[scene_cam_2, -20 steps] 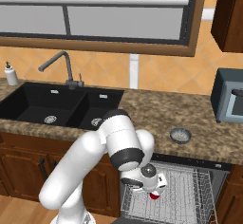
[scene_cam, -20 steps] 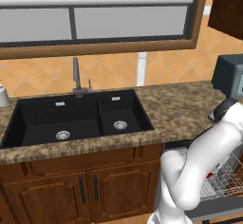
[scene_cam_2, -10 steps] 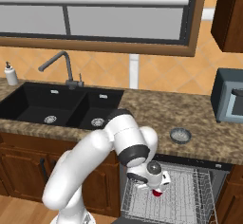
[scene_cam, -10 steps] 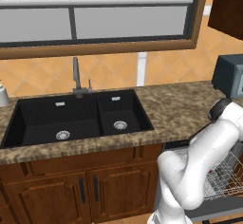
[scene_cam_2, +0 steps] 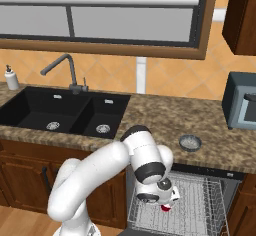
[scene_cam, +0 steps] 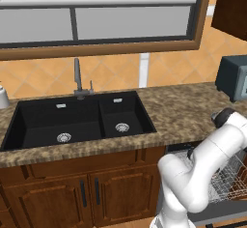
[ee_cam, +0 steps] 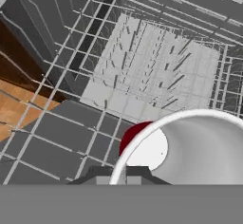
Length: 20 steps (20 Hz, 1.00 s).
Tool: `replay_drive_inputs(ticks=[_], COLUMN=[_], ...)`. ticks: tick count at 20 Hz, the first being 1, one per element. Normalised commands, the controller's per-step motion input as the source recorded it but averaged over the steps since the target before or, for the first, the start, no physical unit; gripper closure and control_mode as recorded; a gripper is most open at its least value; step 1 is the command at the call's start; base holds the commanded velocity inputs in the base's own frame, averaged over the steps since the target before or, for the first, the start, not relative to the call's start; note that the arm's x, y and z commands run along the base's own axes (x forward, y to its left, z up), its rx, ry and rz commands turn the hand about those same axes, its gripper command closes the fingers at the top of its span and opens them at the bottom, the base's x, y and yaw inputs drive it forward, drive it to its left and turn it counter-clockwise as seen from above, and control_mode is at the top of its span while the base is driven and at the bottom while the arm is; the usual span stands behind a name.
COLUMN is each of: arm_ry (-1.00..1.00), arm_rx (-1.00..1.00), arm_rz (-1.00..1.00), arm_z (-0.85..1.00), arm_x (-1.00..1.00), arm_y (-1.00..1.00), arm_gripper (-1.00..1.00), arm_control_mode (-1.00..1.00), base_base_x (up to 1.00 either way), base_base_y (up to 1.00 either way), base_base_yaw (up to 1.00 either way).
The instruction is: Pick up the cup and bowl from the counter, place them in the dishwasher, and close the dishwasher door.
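Cup: the cup (ee_cam: 190, 147) sits clamped by its rim in the gripper (ee_cam: 117, 173), low over the white wire rack (ee_cam: 156, 61); its pale inside fills the 4 o'clock corner of the hand view, with a dark red patch showing just beyond its rim.
Gripper: jaws drawn together on the cup's rim; in the right base view the gripper (scene_cam_2: 167, 200) points down over the rack (scene_cam_2: 200, 200), a red spot under it.
Arm: bent double from the base at 7 o'clock in the right base view, elbow up at the counter (scene_cam_2: 165, 115) edge, wrist dropped into the dishwasher (scene_cam_2: 230, 180). In the left base view the forearm crosses in front of the rack (scene_cam: 226, 181).
Bowl: the bowl (scene_cam_2: 190, 142) rests on the counter at 2 o'clock from the gripper, near the front edge, above the dishwasher.
Dishwasher: open, rack drawn out.
Around: black double sink (scene_cam_2: 65, 112) with faucet (scene_cam_2: 65, 70) at 10 o'clock; a soap bottle (scene_cam_2: 11, 77) beyond it; a grey microwave (scene_cam_2: 240, 105) at 3 o'clock; wooden cabinets (scene_cam: 72, 193) below the sink.
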Motion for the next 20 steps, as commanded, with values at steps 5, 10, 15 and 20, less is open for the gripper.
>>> replay_drive_inputs(ticks=[5, 10, 15, 20], arm_ry=[0.00, 0.00, 0.00, 0.01], arm_rx=[0.00, 0.00, 0.00, 0.00], arm_rz=[0.00, 0.00, 0.00, 0.00], arm_z=[-0.46, -0.08, 0.00, 0.00], arm_x=[0.00, 0.00, 0.00, 0.00], arm_y=[0.00, 0.00, 0.00, 0.00], arm_gripper=[1.00, -1.00, -1.00, -1.00], arm_control_mode=[-1.00, -1.00, -1.00, -1.00], base_base_x=[0.00, 0.00, 0.00, 0.00], base_base_y=[0.00, 0.00, 0.00, 0.00], base_base_yaw=[0.00, 0.00, 0.00, 0.00])
